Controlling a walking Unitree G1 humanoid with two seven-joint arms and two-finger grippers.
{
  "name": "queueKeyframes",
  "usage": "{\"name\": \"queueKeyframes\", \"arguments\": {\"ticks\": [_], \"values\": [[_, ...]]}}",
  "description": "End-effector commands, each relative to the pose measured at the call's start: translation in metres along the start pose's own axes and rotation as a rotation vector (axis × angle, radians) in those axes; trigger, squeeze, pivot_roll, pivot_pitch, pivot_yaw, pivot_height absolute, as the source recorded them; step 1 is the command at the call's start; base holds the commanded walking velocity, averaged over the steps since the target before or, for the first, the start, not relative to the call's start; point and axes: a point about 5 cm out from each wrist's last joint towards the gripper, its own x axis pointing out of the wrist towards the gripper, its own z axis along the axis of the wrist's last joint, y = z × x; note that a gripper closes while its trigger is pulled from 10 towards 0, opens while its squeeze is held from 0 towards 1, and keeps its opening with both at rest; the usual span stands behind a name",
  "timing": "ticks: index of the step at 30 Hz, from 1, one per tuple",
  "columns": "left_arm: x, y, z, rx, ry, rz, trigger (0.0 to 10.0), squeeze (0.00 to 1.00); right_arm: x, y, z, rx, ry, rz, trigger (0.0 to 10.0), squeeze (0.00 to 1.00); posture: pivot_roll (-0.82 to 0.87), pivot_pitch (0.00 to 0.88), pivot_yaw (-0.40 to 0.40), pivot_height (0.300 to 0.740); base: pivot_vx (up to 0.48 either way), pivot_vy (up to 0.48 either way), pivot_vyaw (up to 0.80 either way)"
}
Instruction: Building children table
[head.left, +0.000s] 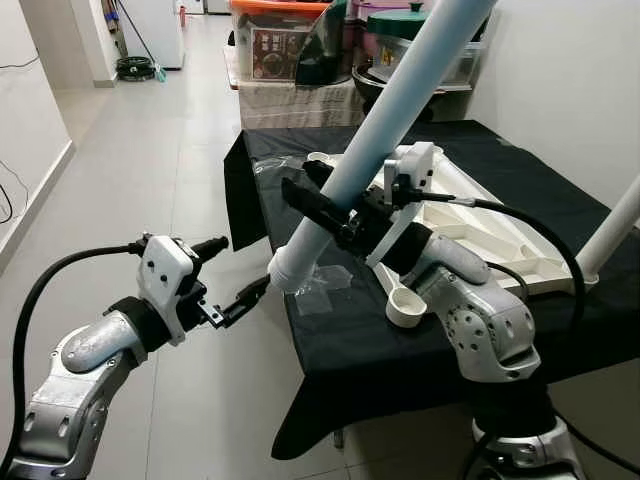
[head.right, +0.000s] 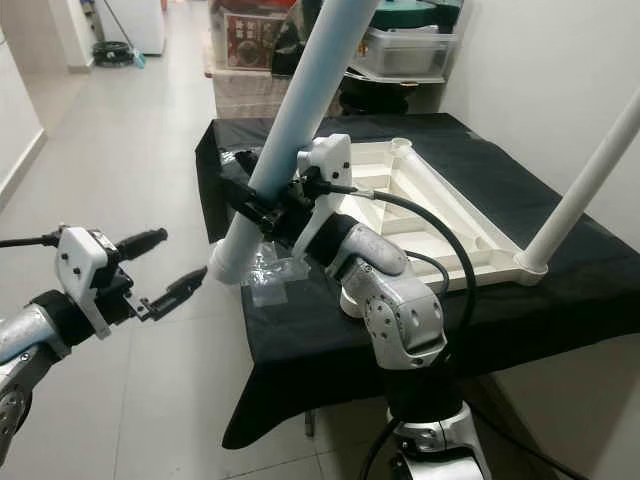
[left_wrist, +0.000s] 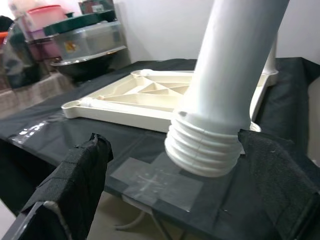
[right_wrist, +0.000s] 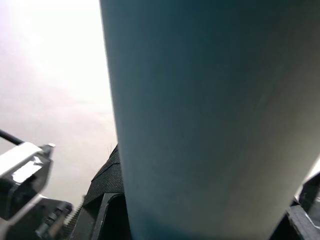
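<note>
The right gripper (head.left: 335, 215) was clamped around a long pale-blue table leg (head.left: 400, 100), holding it tilted, its upper part rising toward the top of the head views and its white threaded end (head.left: 290, 268) pointing down at the left edge of the table (head.left: 520, 230). That table was draped in a black cloth, and on it lay the cream children's tabletop (head.left: 500, 235), underside up with its ribs showing. One white leg (head.left: 612, 235) already stood in the tabletop's near right corner socket, leaning slightly. The tabletop's near left corner socket showed beside the right arm, and a crumpled clear plastic bag (head.left: 325, 290) lay near the table's edge under the threaded end. The left gripper (head.left: 232, 270) hung over the floor just off the table's edge, its fingers (head.left: 248, 296) spread apart, the lower one reaching close to the threaded end; in the left wrist view the threads (left_wrist: 202, 147) sat between the two black pads (left_wrist: 75, 185), though whether either pad touched them was hard to judge. Beyond the table stood stacked plastic storage boxes (head.left: 275, 40) and a dark pot (head.left: 385, 85), and a pale tiled floor (head.left: 150, 150) ran down the corridor.
</note>
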Motion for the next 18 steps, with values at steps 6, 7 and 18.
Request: {"name": "queueKeyframes", "arguments": {"ticks": [6, 7, 18], "values": [[0.009, -0.008, -0.009, -0.042, 0.044, -0.119, 10.0, 0.00, 0.003, 0.013, 0.004, 0.026, -0.021, 0.056, 0.0, 0.00, 0.09, 0.000, -0.064, 0.740, 0.000, 0.000, 0.00], [0.011, -0.009, -0.010, -0.043, 0.049, -0.133, 10.0, 0.00, 0.004, 0.014, 0.005, 0.028, -0.022, 0.064, 0.0, 0.00, 0.08, 0.000, -0.058, 0.740, 0.000, 0.000, 0.00], [0.021, -0.005, -0.014, -0.013, 0.054, -0.157, 10.0, 0.00, 0.005, 0.035, 0.002, 0.071, -0.014, 0.184, 0.0, 0.00, 0.08, 0.000, -0.055, 0.740, 0.000, 0.000, 0.00]]}}
